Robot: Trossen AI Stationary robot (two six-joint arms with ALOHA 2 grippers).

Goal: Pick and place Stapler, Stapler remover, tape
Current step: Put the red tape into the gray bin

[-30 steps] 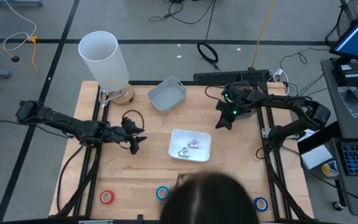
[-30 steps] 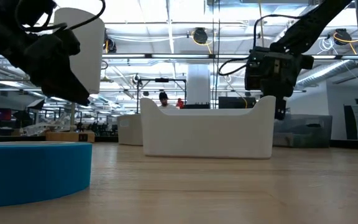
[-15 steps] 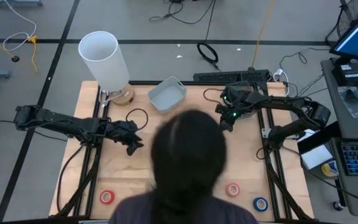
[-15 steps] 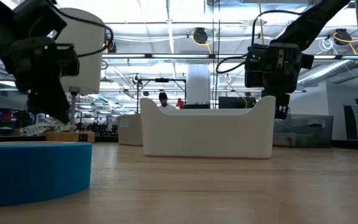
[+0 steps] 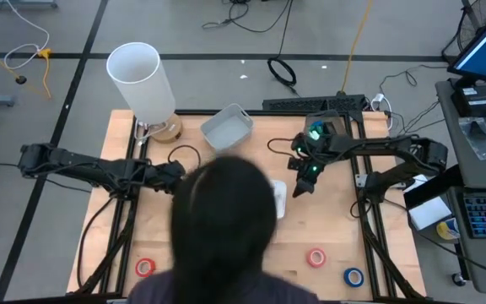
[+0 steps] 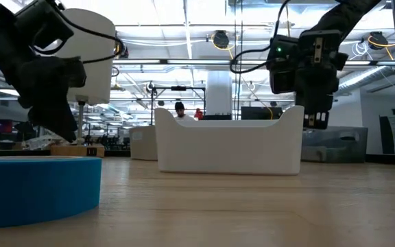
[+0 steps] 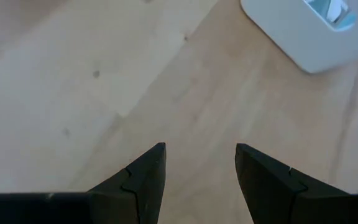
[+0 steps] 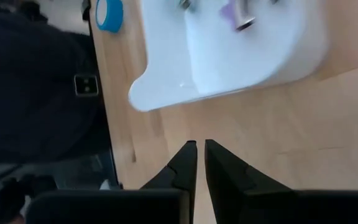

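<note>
**Right arm nearest the front tape**

My right end effector [image 5: 300,184], fingers nearly pressed together, hangs beside the white tray [image 5: 280,199]. Red tape [image 5: 315,257] and blue tape [image 5: 354,276] lie toward the tabletop's front-right corner. Left end effector [image 7: 199,163] is spread.

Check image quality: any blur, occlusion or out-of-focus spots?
High view: a person's head leans over the table, motion-blurred, hiding most of the white tray. Low view: the near blue tape roll is soft, out of focus. Right wrist view: the tray looks smeared.
</note>
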